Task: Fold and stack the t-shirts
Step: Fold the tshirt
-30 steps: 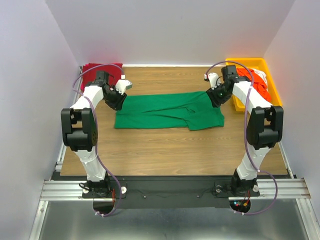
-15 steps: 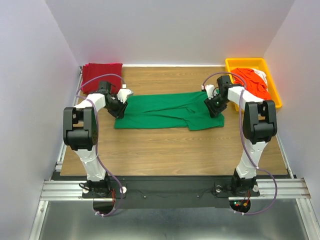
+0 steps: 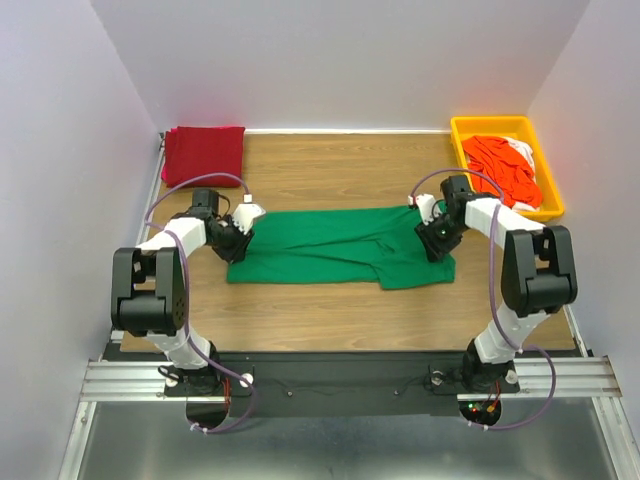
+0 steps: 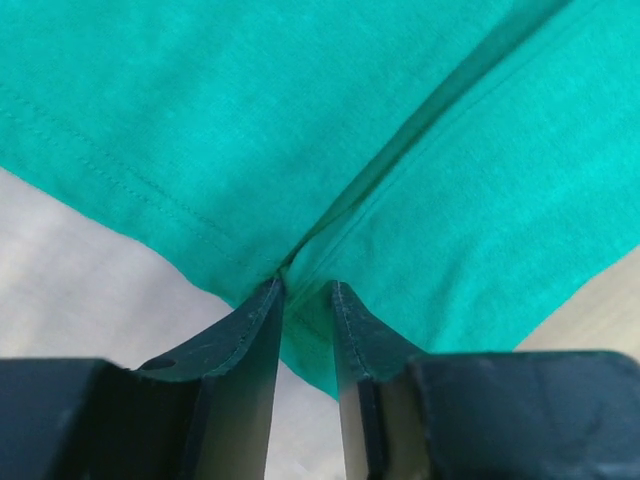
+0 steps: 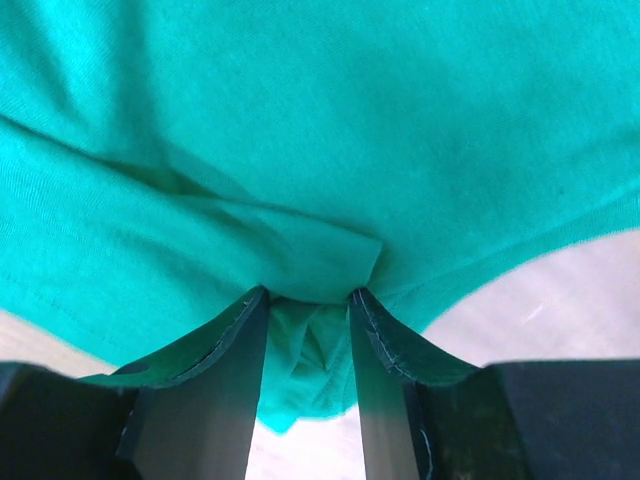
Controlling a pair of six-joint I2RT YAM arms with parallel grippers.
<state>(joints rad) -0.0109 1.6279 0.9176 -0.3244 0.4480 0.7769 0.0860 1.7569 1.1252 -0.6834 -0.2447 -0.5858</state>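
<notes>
Left end effector (image 4: 308, 285) and right end effector (image 5: 308, 292), each tight on an end of green t-shirt (image 3: 330, 240), long axis left-right

- Place: robotics lab test cell, not a home or shop.
- Landmark: bare wood-grain tabletop (image 3: 330, 310), boxed in by plain white partition walls (image 3: 340, 60) at its back and both sides.
- Along its near edge: slotted aluminium rail (image 3: 340, 378) with two white-and-black jointed robot arms bolted on, left arm (image 3: 150, 290) and right arm (image 3: 537, 268).
- Exposed purple cables (image 3: 205, 177) looped along the arms above it.
- Below its near edge: grey sheet-metal panel (image 3: 340, 445).
- At its back right corner: yellow plastic tray (image 3: 505, 124).
</notes>
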